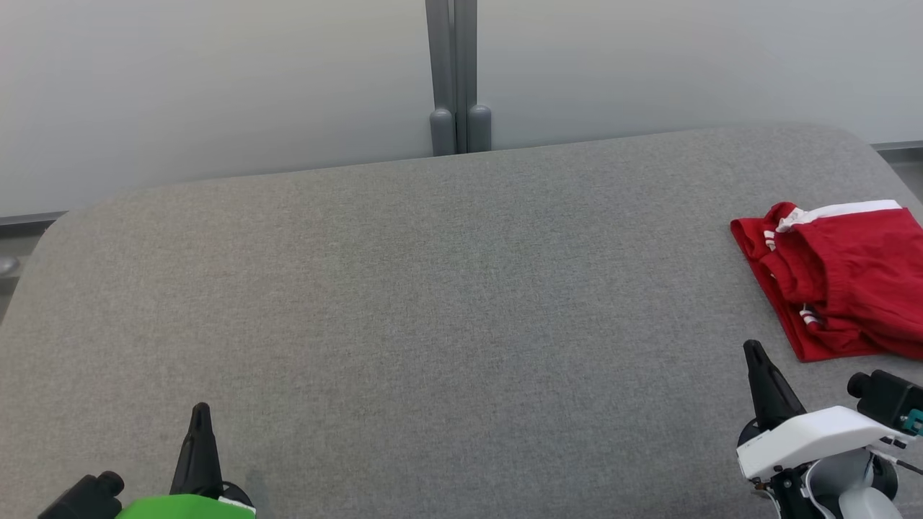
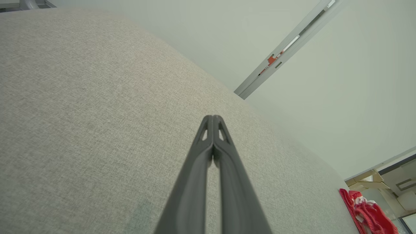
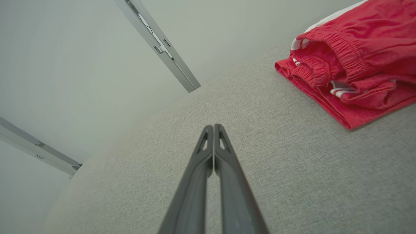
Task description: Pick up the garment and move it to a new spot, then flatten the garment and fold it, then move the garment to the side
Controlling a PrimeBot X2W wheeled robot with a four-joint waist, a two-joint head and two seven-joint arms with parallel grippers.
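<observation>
The garment (image 1: 844, 277) is a red piece with white trim, lying folded at the right edge of the grey fabric surface (image 1: 433, 303). In the right wrist view the garment (image 3: 354, 65) sits at the upper right, and in the left wrist view the garment (image 2: 367, 211) is at the far lower right. My right gripper (image 1: 753, 349) hovers just in front of and left of the garment, shut and holding nothing; its tips (image 3: 213, 127) press together. My left gripper (image 1: 200, 411) is at the lower left, shut and empty, its fingers (image 2: 213, 118) closed over bare fabric.
A pale wall with a grey vertical post (image 1: 453, 72) stands behind the surface. The surface's far edge curves down at the left corner (image 1: 50, 231) and the right corner (image 1: 865, 144).
</observation>
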